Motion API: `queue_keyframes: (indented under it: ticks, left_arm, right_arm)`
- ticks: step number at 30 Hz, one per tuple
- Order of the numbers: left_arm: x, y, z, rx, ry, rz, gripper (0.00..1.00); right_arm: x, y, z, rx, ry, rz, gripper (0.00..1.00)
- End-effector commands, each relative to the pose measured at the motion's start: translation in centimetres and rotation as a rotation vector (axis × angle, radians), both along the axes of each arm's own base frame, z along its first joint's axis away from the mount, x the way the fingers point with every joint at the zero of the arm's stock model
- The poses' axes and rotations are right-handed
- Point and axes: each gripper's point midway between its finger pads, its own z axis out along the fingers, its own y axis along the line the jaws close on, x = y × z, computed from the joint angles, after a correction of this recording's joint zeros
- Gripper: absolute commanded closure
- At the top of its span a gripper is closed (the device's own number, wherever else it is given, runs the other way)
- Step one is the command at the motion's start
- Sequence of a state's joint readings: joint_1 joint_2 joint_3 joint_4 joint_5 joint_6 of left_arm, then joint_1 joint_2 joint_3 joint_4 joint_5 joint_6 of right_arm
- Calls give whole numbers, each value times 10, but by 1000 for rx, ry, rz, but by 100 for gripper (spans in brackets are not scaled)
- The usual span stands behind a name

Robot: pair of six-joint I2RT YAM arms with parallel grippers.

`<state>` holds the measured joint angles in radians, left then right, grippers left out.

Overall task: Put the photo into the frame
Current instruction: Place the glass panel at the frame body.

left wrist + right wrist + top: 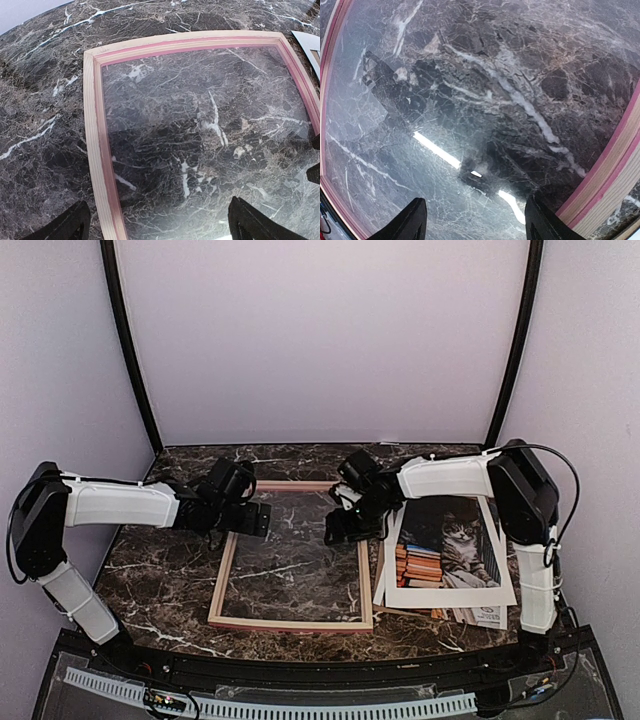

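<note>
The frame (224, 575) lies flat on the marble table, pale wood side up, with a pink inner lip (102, 125) and a glossy clear pane. To its right lies the photo (450, 545), cat and books facing up, partly under my right arm. My left gripper (257, 519) hovers open over the frame's far left corner; in its wrist view the left gripper (157, 220) straddles the frame's left rail and holds nothing. My right gripper (345, 530) hangs open over the pane near the frame's right rail (615, 175). Nothing sits between the fingers of the right gripper (476, 215).
Other sheets stick out from under the photo: a brown board edge (405, 612) and a white printed leaflet (485, 616). Pale walls close in the table at the back and both sides. A paper corner (307, 45) shows beyond the frame's far right corner.
</note>
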<state>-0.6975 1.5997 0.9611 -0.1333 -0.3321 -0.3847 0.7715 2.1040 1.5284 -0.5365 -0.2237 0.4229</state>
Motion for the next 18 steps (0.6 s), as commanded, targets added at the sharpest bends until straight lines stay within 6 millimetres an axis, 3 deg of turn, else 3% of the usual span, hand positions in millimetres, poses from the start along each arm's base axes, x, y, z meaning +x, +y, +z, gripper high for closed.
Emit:
queue_keyframes:
  ticks: [1, 8, 18]
  left_arm:
    - [2, 5, 18, -2, -28, 5, 1]
    - [5, 11, 14, -14, -13, 18, 1]
    - [9, 21, 19, -21, -22, 27, 1]
  right_arm:
    - [0, -7, 3, -56, -19, -10, 31]
    - [16, -5, 39, -30, -105, -39, 28]
    - [54, -4, 37, -63, -175, -92, 26]
